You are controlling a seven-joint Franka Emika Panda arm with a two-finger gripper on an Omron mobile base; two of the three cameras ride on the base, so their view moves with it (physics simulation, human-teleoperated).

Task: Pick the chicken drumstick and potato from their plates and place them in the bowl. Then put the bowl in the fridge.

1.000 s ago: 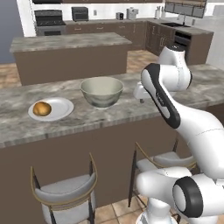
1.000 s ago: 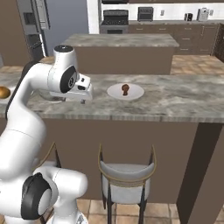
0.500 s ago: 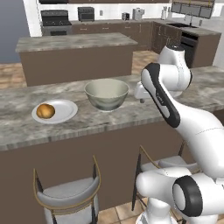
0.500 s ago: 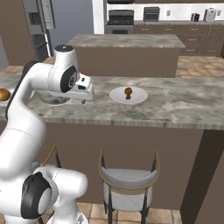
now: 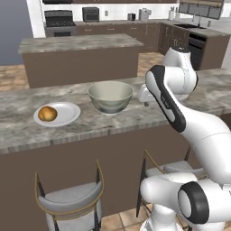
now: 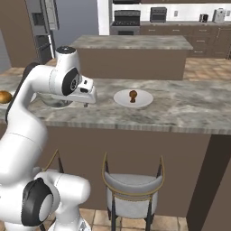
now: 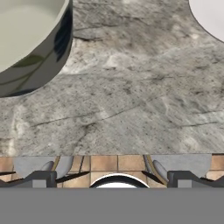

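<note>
Nothing placed yet — potato [image 5: 47, 113] and chicken drumstick [image 6: 133, 95] sit on their plates, bowl [image 5: 110, 96] empty, gripper [image 7: 112, 178] wide open, holding nothing.

A home kitchen. A stone-topped bench [image 5: 27, 131] with bar stools [image 6: 131, 191] fronts an island [image 6: 131, 43]. Behind stand a stove [image 5: 57, 22], dark cabinets [image 6: 198, 34] and a steel fridge [image 6: 43, 27].

- Left base view looks from behind-left, forward and down over the counter [image 5: 27, 131] at the bowl [image 5: 110, 96]
- Right base view, from behind-right, shares both
- Hand view looks straight down, close above the counter
</note>
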